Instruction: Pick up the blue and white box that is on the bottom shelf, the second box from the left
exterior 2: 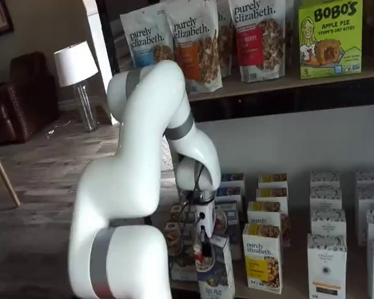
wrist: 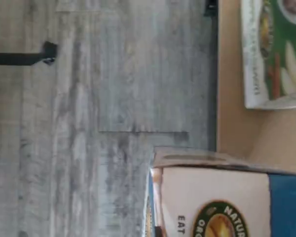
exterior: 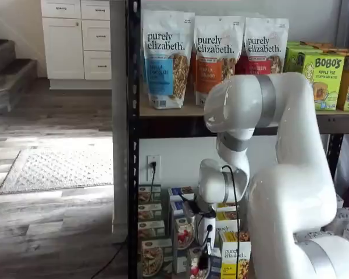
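The blue and white box (exterior 2: 215,271) is held in my gripper, out past the edge of the bottom shelf (exterior 2: 294,285); it also shows in a shelf view (exterior: 199,268). In the wrist view it is close up, with a white top band and a blue body (wrist: 222,197), over the floor past the tan shelf board (wrist: 237,123). My gripper (exterior 2: 202,244) hangs right at the box's top left edge, white body above it. Its black fingers (exterior: 205,259) show side-on and dark, with no plain gap. They grip the box.
A green carton (wrist: 281,49) stands beside the box, and a yellow carton (exterior 2: 262,256) on its other side. White cartons (exterior 2: 326,265) stand further right. Granola bags (exterior: 165,58) fill the tier above. Grey wood floor (wrist: 113,98) lies beyond the shelf edge.
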